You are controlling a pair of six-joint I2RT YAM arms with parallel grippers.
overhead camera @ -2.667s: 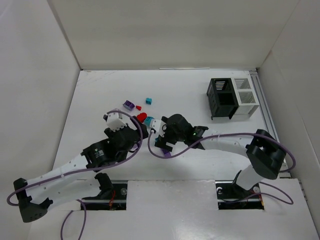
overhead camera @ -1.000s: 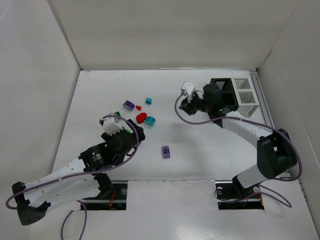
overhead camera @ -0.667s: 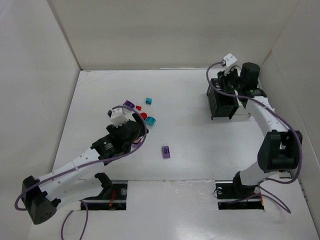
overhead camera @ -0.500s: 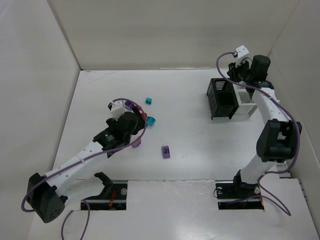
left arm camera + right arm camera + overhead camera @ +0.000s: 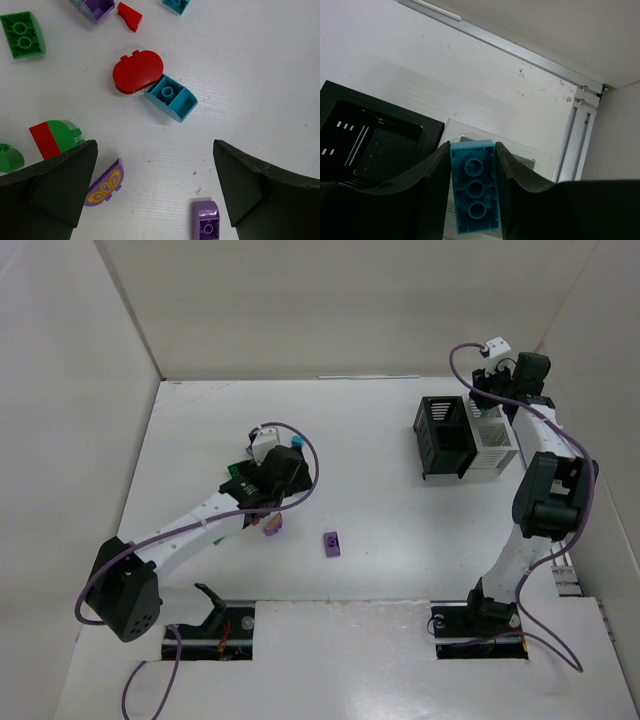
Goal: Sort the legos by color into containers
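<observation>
In the right wrist view, my right gripper [image 5: 473,187] is shut on a teal lego [image 5: 474,185] held lengthwise between its fingers. It hangs above the white containers [image 5: 520,155], with the black containers [image 5: 365,145] to their left. From above, the right gripper [image 5: 487,398] is over the white containers [image 5: 497,435]. My left gripper [image 5: 155,180] stands open and high over loose legos: a red round piece [image 5: 138,71], a teal curved brick [image 5: 171,98], a green brick [image 5: 22,41], a purple butterfly piece [image 5: 104,183] and a purple brick [image 5: 206,225]. Nothing is between its fingers.
The black containers [image 5: 445,435] adjoin the white ones at the back right. An aluminium rail [image 5: 580,130] runs along the right wall. A purple brick [image 5: 332,543] and the butterfly piece [image 5: 270,527] lie apart from the pile. The left gripper [image 5: 285,465] hides most of the pile from above.
My right arm has carried the teal lego from mid-table to above the white containers. My left arm has swung forward and right over the loose legos, still open.
</observation>
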